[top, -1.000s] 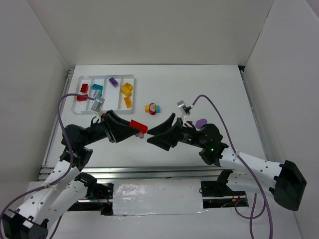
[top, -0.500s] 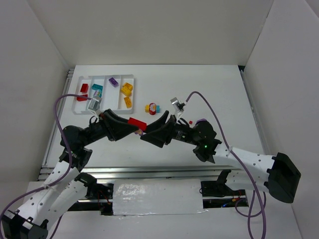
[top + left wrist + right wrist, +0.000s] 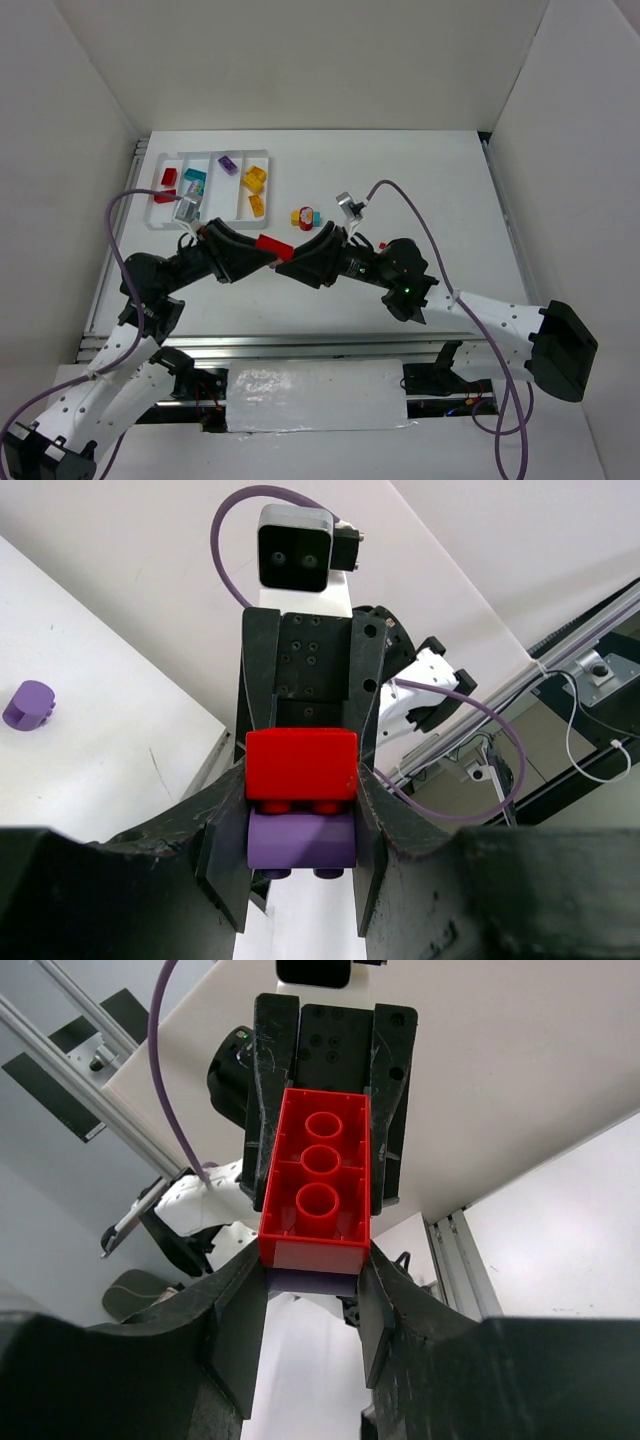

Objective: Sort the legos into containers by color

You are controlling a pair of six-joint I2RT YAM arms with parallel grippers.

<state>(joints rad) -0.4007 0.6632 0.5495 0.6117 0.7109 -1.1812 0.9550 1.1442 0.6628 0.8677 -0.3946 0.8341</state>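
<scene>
A red lego (image 3: 271, 245) stacked on a purple lego (image 3: 301, 840) hangs in the air between my two grippers, in front of the table's middle. My left gripper (image 3: 270, 254) is shut on the stack from the left; its wrist view shows both bricks between the fingers (image 3: 302, 780). My right gripper (image 3: 290, 264) meets it from the right. In its wrist view (image 3: 313, 1272) the fingertips press the near end of the stack, with the red lego's underside (image 3: 318, 1175) facing the camera. The white tray (image 3: 152, 224) holds red (image 3: 167, 178), teal (image 3: 194, 182), purple (image 3: 228, 165) and yellow (image 3: 254, 178) legos.
A multicoloured lego cluster (image 3: 305, 217) lies on the table right of the tray. A small purple piece (image 3: 28, 702) lies on the table in the left wrist view. White walls enclose the table on three sides.
My right gripper has moved left and closed in on the free end of the stack. My left gripper has shifted slightly left and up with the stack.
</scene>
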